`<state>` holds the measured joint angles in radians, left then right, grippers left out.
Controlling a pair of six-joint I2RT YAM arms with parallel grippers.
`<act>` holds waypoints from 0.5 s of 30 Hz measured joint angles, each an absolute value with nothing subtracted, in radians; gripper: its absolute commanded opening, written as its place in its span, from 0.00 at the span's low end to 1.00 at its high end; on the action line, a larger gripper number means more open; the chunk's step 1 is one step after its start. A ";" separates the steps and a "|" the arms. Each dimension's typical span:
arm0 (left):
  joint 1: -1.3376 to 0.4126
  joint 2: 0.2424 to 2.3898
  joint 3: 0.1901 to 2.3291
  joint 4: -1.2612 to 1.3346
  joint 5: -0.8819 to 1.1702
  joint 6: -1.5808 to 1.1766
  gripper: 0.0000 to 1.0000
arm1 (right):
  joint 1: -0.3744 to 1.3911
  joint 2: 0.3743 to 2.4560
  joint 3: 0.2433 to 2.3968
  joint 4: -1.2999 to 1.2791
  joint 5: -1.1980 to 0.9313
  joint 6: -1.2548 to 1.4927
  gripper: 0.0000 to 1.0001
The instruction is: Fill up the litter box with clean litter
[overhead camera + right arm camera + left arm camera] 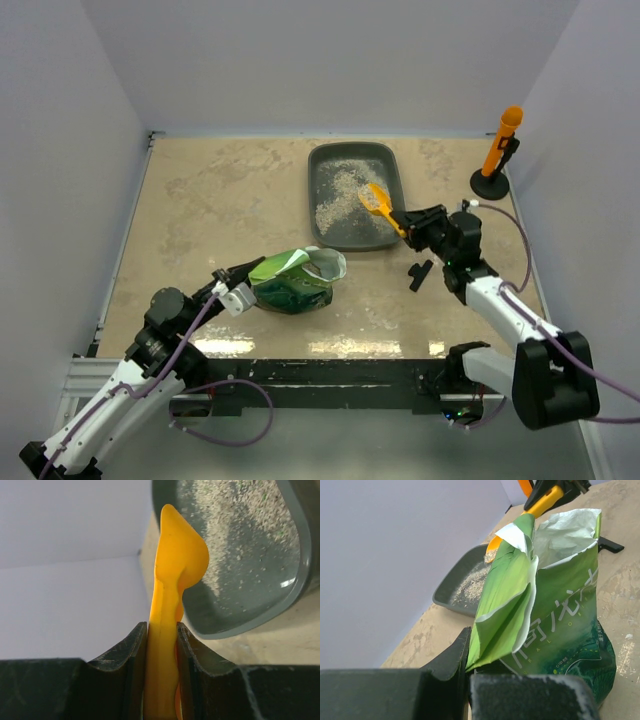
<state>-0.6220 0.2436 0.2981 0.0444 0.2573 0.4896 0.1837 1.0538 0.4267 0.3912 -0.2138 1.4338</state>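
Observation:
The dark grey litter box [350,233] lies at the back centre of the table, with pale clean litter [335,195] spread over its left half. My right gripper [412,225] is shut on the handle of an orange scoop [378,200]. The scoop's head hangs over the box with some granules on it. In the right wrist view the scoop [172,580] runs up between the fingers [132,650] beside the box [260,595]. The open green bag [295,283] lies at the front centre. My left gripper [467,645] is shut on the bag's [560,625] folded top edge.
An orange-handled tool [498,150] stands in a black base at the back right corner. A small black piece [420,272] lies on the table by the right arm. A few spilled granules [380,318] lie near the front edge. Pale walls close in three sides.

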 measured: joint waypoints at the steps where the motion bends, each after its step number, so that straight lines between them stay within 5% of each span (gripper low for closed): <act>1: -0.622 0.244 0.298 0.046 0.257 0.490 0.00 | 0.184 1.098 0.487 0.330 -0.216 1.377 0.00; 15: -0.622 0.244 0.297 0.048 0.258 0.482 0.00 | 0.192 1.368 0.997 -0.193 -0.050 0.686 0.00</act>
<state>-0.6220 0.2436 0.2970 0.0479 0.2584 0.4820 0.1921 1.3678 0.9974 -0.1928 -0.0502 0.6861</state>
